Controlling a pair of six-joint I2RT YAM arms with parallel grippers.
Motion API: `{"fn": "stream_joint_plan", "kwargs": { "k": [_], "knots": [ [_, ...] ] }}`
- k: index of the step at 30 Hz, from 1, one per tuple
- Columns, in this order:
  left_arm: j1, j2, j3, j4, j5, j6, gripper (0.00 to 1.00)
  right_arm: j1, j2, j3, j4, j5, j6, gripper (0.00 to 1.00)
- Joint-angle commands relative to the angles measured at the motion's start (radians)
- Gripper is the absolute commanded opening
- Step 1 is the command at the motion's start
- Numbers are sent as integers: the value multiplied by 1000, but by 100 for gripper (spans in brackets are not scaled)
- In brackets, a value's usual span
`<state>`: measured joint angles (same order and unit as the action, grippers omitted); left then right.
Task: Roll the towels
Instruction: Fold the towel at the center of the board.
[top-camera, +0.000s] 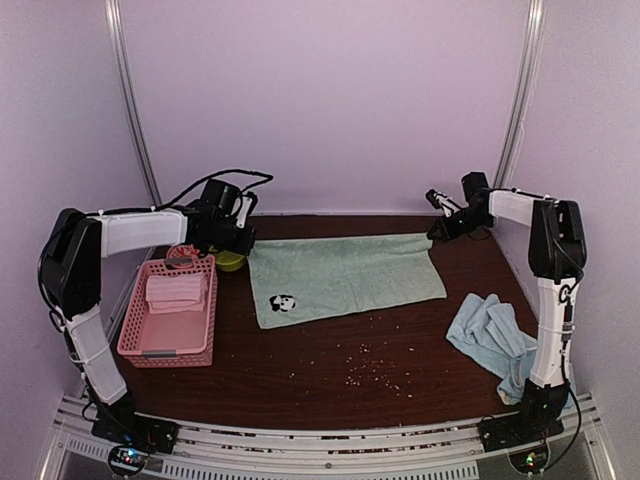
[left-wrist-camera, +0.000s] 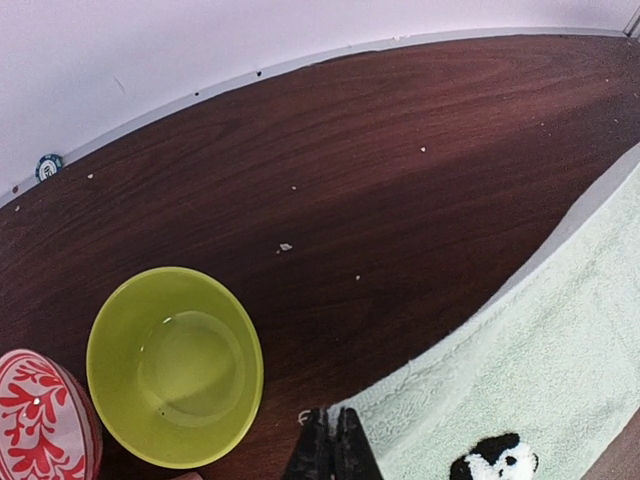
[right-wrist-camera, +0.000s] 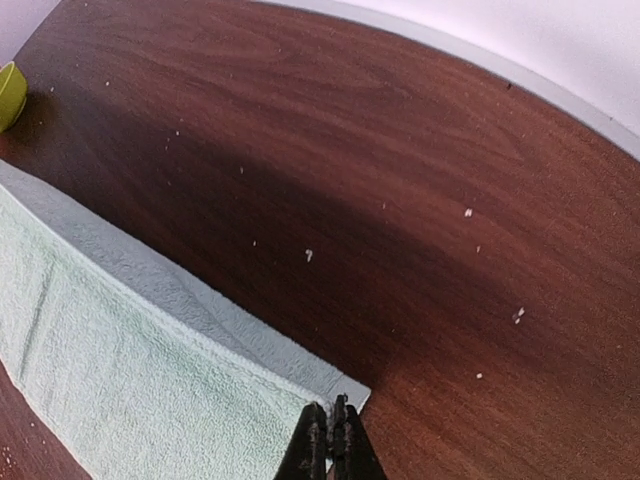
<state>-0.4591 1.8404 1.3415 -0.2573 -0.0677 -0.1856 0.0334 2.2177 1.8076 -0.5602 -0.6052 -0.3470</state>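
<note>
A mint green towel (top-camera: 345, 276) with a small panda mark (top-camera: 282, 302) lies across the middle of the brown table, its far edge lifted. My left gripper (top-camera: 243, 241) is shut on its far left corner (left-wrist-camera: 362, 412), the black fingers (left-wrist-camera: 318, 450) pinching the hem. On the far right corner (right-wrist-camera: 352, 393) of that towel my right gripper (top-camera: 437, 232) is shut, its jaws pressed together on the edge. A light blue towel (top-camera: 491, 337) sits crumpled at the right. A pink towel (top-camera: 174, 291) lies folded in the pink basket (top-camera: 143, 343).
A lime green bowl (left-wrist-camera: 173, 365) stands just left of the towel's corner, beside a red and white patterned object (left-wrist-camera: 42, 424). Crumbs are scattered over the table in front of the towel (top-camera: 368, 365). White walls close in the back and sides.
</note>
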Motion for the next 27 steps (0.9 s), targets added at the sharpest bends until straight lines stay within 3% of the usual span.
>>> {"fn": "stream_joint_plan", "kwargs": {
  "k": [1, 11, 27],
  "knots": [
    [21, -17, -14, -16, -9, 13, 0, -15, -73, -54, -13, 50, -43, 0],
    [20, -32, -84, -56, 144, 10, 0, -22, -117, -175, -5, 29, -91, 0],
    [20, -39, -132, -126, 235, 27, 0, -31, -209, -334, 6, 2, -168, 0]
  ]
}}
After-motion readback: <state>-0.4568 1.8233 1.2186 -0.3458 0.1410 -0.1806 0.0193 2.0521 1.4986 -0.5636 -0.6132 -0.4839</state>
